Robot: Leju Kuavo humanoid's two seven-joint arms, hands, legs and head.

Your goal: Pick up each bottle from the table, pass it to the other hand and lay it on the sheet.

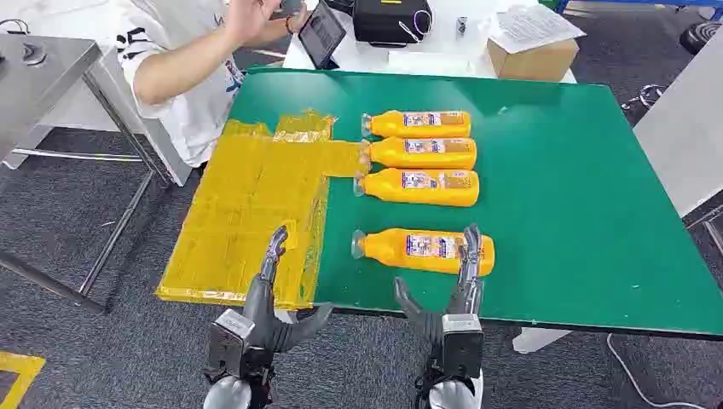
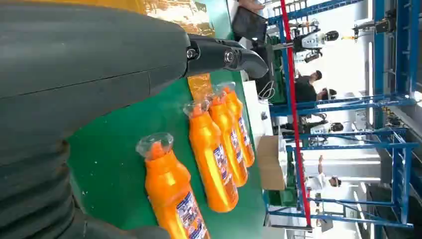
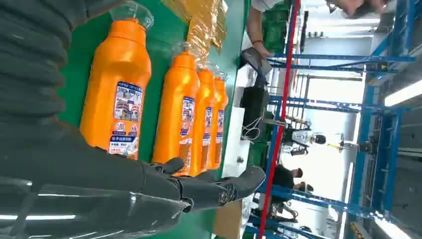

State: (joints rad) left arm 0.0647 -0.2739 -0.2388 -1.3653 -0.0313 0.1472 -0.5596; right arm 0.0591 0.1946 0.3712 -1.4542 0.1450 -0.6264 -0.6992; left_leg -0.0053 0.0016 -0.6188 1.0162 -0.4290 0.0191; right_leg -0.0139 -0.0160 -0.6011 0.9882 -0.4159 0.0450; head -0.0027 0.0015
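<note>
- Both hands hover at the table's near edge with fingers spread, holding nothing: the left hand [image 1: 271, 298] over the near end of the yellow sheet [image 1: 247, 213], the right hand [image 1: 456, 294] just over the nearest bottle [image 1: 424, 250].
- Four orange bottles lie on their sides on the green table [image 1: 580, 213], caps toward the sheet.
- Three bottles [image 1: 419, 156] lie close together farther back; the nearest lies apart.
- A person [image 1: 187, 68] sits beyond the sheet.
</note>
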